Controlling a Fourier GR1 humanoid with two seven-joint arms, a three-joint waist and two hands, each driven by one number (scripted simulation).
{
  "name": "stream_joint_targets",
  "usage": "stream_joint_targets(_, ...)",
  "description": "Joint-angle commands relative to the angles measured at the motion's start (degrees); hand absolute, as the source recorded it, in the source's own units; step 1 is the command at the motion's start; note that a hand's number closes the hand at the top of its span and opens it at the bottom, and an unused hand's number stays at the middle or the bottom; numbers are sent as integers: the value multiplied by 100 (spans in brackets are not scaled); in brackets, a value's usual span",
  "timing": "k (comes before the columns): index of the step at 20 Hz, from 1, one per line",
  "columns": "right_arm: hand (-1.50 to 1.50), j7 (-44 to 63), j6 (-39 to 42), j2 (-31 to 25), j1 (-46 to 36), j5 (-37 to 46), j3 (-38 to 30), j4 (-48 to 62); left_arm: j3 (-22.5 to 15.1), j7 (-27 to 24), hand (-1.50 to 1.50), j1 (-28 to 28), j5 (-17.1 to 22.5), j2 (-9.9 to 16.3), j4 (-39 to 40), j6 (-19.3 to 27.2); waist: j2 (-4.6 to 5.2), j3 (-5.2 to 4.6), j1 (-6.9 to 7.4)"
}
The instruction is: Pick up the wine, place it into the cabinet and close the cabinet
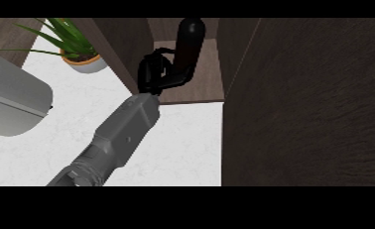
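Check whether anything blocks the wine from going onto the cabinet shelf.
Nothing visible does. The hand is curled round the wine, already inside the cabinet opening over the shelf. The open door stands to the right, clear of the bottle.

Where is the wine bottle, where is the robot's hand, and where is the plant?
wine bottle (192, 37), head view, on its dark upper body.
hand (155, 72), head view, on the black fingers curled round the bottle.
plant (67, 33), head view, on its green leaves.
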Motion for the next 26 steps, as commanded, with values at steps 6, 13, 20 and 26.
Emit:
stream_joint_targets(6, -150, 355, -75, -255, -277, -239, -293, -148, 184, -743, -150, 45, -140, 128, 113, -315, -59, 16, 174)
stream_joint_targets(13, -150, 123, -72, -49, -30, 115, 9, -154, 28, -796, -150, 250, -258, 200, -494, -102, -112, 20, 312)
stream_joint_targets(20, -150, 218, -148, 71, 332, 307, 167, -483, -519, -498, -150, 1149, -610, 231, -1764, 329, -170, 23, 449)
stream_joint_targets(26, -150, 72, 11, -97, 418, -119, -285, -385, -1118, 539, -150, 1968, -965, 763, -4078, 861, -180, 29, 469)
